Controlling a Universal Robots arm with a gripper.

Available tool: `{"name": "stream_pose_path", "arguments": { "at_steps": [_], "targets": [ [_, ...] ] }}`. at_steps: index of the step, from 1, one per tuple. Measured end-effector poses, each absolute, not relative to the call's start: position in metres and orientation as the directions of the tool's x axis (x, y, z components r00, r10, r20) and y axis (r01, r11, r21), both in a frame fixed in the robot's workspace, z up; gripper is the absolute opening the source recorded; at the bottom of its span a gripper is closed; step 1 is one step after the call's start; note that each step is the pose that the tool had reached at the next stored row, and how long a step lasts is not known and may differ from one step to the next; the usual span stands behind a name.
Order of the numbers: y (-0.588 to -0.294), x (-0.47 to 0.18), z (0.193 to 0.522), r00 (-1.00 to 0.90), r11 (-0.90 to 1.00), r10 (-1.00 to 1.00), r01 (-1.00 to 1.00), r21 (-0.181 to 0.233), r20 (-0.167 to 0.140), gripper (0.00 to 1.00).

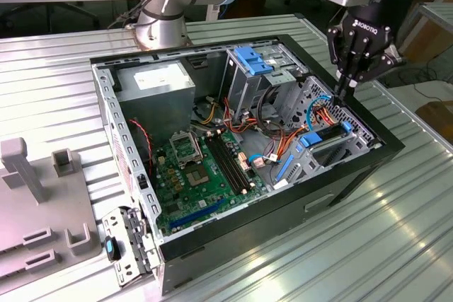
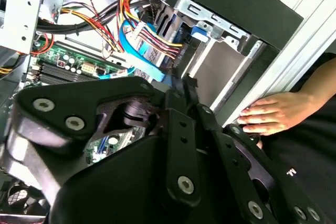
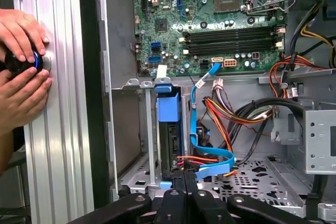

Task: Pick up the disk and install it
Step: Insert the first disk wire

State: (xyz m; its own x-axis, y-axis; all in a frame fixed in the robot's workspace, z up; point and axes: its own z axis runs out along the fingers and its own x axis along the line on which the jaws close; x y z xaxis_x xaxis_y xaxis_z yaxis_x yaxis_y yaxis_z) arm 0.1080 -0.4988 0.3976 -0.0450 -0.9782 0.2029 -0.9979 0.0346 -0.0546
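Note:
The disk (image 1: pixel 327 137) sits on edge in the drive bay at the corner of the open computer case (image 1: pixel 127 175) on the exterior view's right, a dark slab edged by its blue carrier frame. The first wrist view shows the disk (image 3: pixel 169 137) in the slot, with a blue tab at its end. My gripper (image 1: pixel 344 88) hangs just above the case rim over that bay, its fingers shut together with nothing between them. In both wrist views the black fingertips (image 3: pixel 185 181) (image 2: pixel 185 85) point at the bay.
Orange, red and blue cables (image 3: pixel 220 114) run beside the bay. A grey power supply (image 1: pixel 156 84), the motherboard (image 1: pixel 202 167) and a blue latch on the drive cage (image 1: pixel 252 59) lie inside the case. A person's hands (image 3: pixel 21 72) rest on the ribbed table beside the case. Grey fixtures (image 1: pixel 32 175) stand at the exterior view's left.

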Motion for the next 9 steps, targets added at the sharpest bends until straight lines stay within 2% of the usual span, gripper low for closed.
{"name": "stream_pose_path", "arguments": {
  "at_steps": [3,9],
  "targets": [
    [-0.492,0.108,0.39,-0.044,0.035,-0.978,-0.998,-0.049,0.203,0.36],
    [-0.487,0.109,0.378,-0.047,0.038,-0.974,-0.998,-0.045,0.22,0.36]
  ]
}}
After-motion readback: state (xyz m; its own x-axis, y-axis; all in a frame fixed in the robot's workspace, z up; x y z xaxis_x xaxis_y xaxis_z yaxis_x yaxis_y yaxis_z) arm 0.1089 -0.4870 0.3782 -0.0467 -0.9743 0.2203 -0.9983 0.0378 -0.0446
